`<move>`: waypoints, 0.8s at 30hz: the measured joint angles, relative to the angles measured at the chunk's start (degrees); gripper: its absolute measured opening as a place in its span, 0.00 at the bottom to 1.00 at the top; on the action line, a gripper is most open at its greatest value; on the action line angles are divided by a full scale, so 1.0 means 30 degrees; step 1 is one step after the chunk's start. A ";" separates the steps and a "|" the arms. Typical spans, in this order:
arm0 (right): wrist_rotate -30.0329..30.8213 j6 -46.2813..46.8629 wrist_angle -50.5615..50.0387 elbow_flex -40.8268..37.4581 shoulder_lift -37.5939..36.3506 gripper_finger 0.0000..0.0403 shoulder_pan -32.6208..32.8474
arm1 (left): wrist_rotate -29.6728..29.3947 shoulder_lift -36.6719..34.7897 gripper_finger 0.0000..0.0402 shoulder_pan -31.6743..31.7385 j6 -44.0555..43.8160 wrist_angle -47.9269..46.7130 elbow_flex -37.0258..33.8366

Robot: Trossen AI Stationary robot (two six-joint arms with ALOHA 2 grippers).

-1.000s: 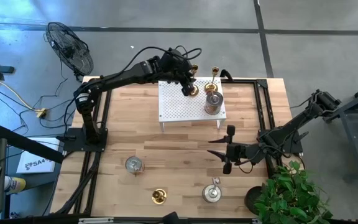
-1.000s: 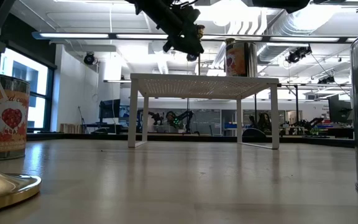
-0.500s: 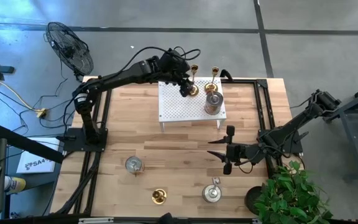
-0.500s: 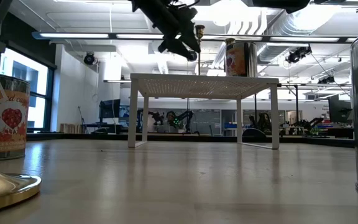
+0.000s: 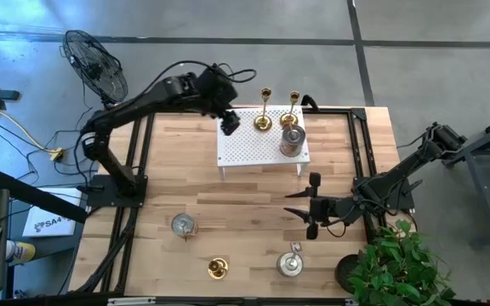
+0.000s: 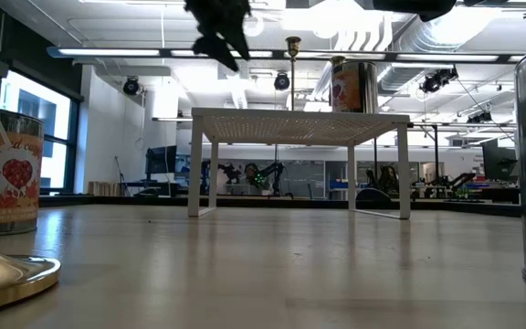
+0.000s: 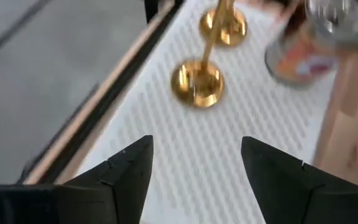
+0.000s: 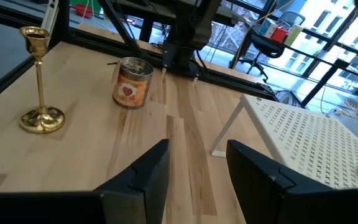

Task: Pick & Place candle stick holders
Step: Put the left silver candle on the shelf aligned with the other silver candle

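Two slim gold candlesticks [image 5: 264,119] [image 5: 291,114] and one squat silvery tin can [image 5: 292,140] stand on their bases on the white perforated rack [image 5: 245,149]. My left gripper [image 5: 228,126] is open and empty above the rack's far left corner, left of the candlesticks [image 7: 197,81] [image 7: 224,28]. On the table stand a tin can [image 5: 183,224], a gold candlestick [image 5: 218,269] and another tin can [image 5: 290,263]. My right gripper [image 5: 311,204] is open and empty over the table, right of the middle.
The rack stands on thin legs [image 6: 194,164] at the table's far middle. A black frame [image 5: 360,136] runs along the table's sides. A potted plant [image 5: 398,263] is at the near right corner, and a fan [image 5: 96,64] stands beyond the far left corner.
My left gripper has drawn away from the nearer gold candlestick toward the table's left edge. The candlestick stays upright on the rack.
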 joint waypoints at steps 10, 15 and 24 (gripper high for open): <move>0.0023 0.0066 0.0123 -0.0002 0.0000 0.38 -0.0007 | 0.2310 -0.1822 0.60 -0.0307 -0.1550 -0.6292 0.0000; 0.0025 0.0119 0.0215 -0.0004 0.0000 0.38 -0.0007 | -0.0075 -0.1934 0.60 -0.1536 -0.2852 -0.7104 -0.0015; -0.0426 0.0641 0.0222 -0.0003 0.0000 0.38 -0.0003 | -0.1495 -0.2005 0.60 -0.3038 -0.3934 -0.7467 -0.0015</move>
